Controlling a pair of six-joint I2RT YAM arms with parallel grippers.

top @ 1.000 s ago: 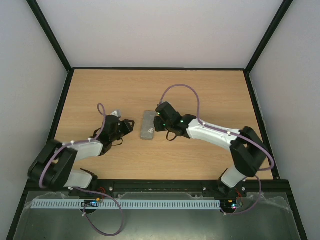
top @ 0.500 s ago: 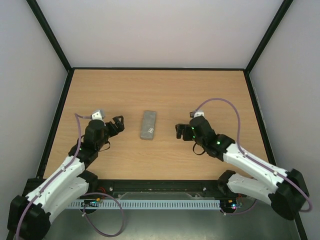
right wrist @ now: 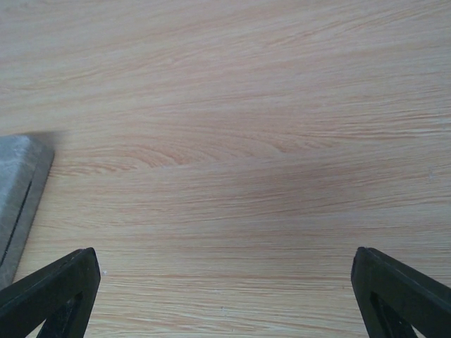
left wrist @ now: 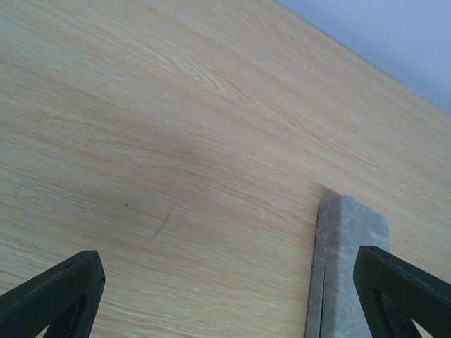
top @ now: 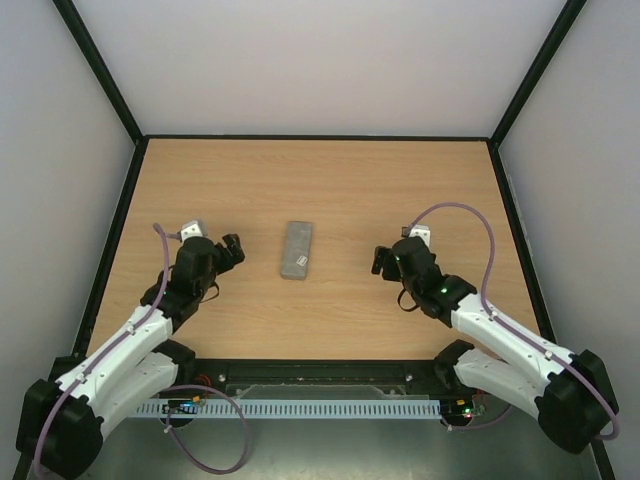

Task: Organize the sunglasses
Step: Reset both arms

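Observation:
No sunglasses show in any view. The grey case (top: 296, 250) lies shut, lengthwise, in the middle of the wooden table (top: 330, 185). My left gripper (top: 232, 248) hovers to the case's left, open and empty, a short gap away. In the left wrist view the left gripper (left wrist: 232, 299) spreads wide, with the case (left wrist: 349, 274) just inside the right fingertip (left wrist: 405, 292). My right gripper (top: 382, 260) sits to the case's right, farther off, also open and empty. The right wrist view shows the right gripper (right wrist: 225, 299) over bare wood and a case corner (right wrist: 17, 190) at the left edge.
A black frame (top: 128, 200) borders the table on the left, back and right, with white walls beyond. A black rail and a white slotted strip (top: 300, 408) run along the near edge between the arm bases.
Both arms have drawn back from the case toward the near edge, the left one leftward and the right one rightward. Both sets of jaws have opened wide. The case has stayed put.

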